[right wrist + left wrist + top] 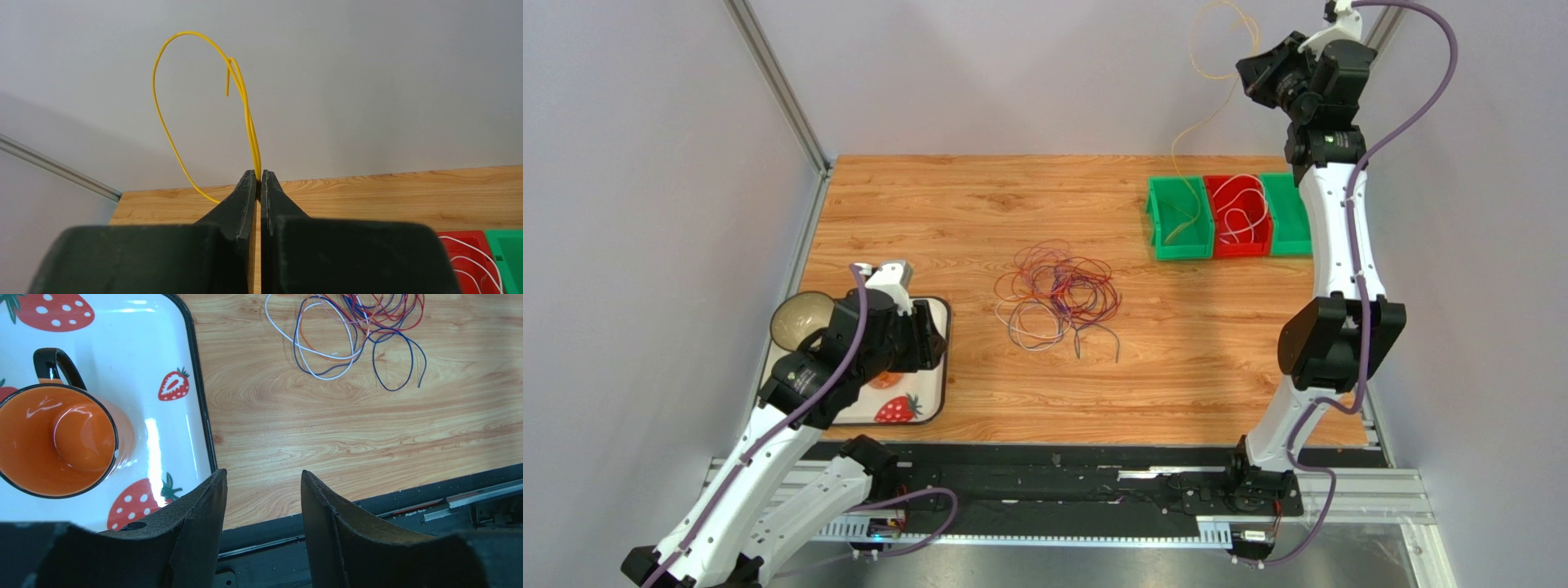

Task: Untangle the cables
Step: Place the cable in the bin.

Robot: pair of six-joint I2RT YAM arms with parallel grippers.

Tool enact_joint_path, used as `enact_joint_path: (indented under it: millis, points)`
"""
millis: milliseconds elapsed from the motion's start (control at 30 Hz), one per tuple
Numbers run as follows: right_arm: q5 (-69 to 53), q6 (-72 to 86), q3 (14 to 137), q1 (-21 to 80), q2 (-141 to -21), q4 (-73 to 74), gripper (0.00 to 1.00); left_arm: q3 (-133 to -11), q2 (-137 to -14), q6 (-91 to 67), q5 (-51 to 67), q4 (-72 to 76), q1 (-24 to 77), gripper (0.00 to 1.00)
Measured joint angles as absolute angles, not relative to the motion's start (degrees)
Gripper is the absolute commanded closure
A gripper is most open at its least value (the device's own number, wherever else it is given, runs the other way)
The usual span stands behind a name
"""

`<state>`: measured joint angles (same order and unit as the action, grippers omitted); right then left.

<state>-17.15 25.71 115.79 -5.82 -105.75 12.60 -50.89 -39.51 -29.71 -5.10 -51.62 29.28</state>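
Closest in, the right gripper (pixel 258 184) fills the bottom of its wrist view, fingers pressed together on one yellow cable (pixel 154 92) that arcs above them. The step in hand looks like lifting out a single strand. The arm holds it high at the upper right of the top view, and its tail trails down toward the left green bin (pixel 1177 227). Next it wants lowering into that bin — then a release. The left gripper (pixel 263 474) stands partly apart, holding nothing, beside the tray (pixel 141 355) at lower left. The other cables (pixel 1059 294) lie tangled at the centre of the top view.
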Motion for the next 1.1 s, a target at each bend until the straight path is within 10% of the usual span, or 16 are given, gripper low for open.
enact_joint_path:
  millis: [1100]
  points:
    - [15.2,26.3,88.9,0.1,-101.1,21.7,1.0,-50.9,-39.3,-29.7,-5.0,-51.6,29.3,0.44]
